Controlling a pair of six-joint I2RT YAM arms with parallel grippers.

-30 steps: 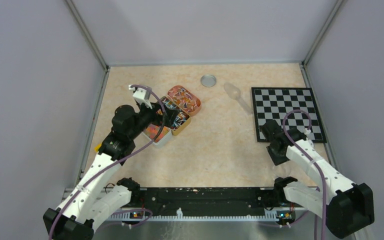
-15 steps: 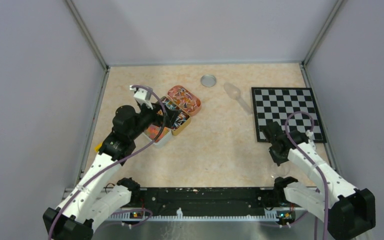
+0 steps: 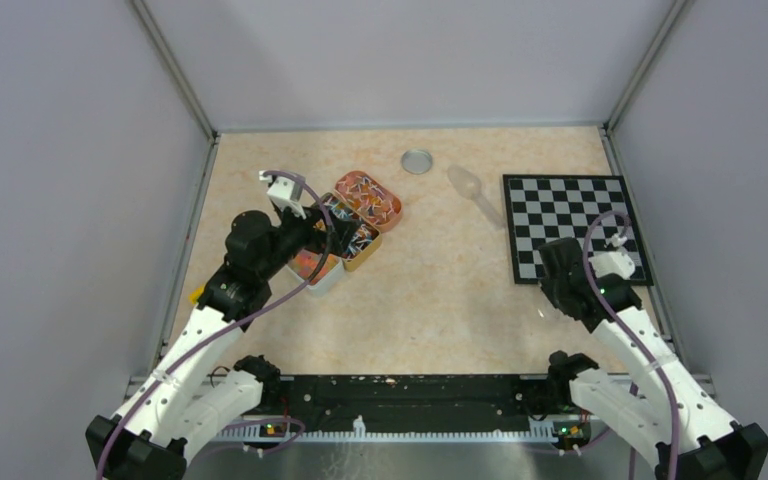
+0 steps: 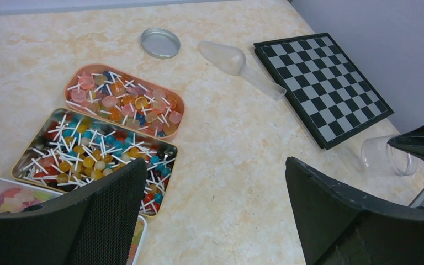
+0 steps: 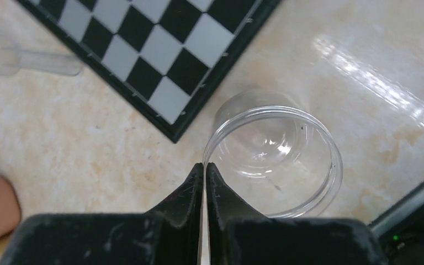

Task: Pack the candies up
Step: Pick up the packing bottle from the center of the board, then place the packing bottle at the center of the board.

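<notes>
The table is viewed from above and behind. The chessboard is shared by all views: obliquely from the left wrist, close and downward from the right.

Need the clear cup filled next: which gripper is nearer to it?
Right. The right gripper has its fingers shut on the rim of the clear cup, beside the chessboard. The left gripper hovers open over the lollipop tins, far across the table.

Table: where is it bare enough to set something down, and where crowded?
Free: the middle, between the tins and the chessboard. Crowded: the left, around the tins; lid and scoop toward the far edge; the right gripper holds a cup beside the chessboard.
</notes>
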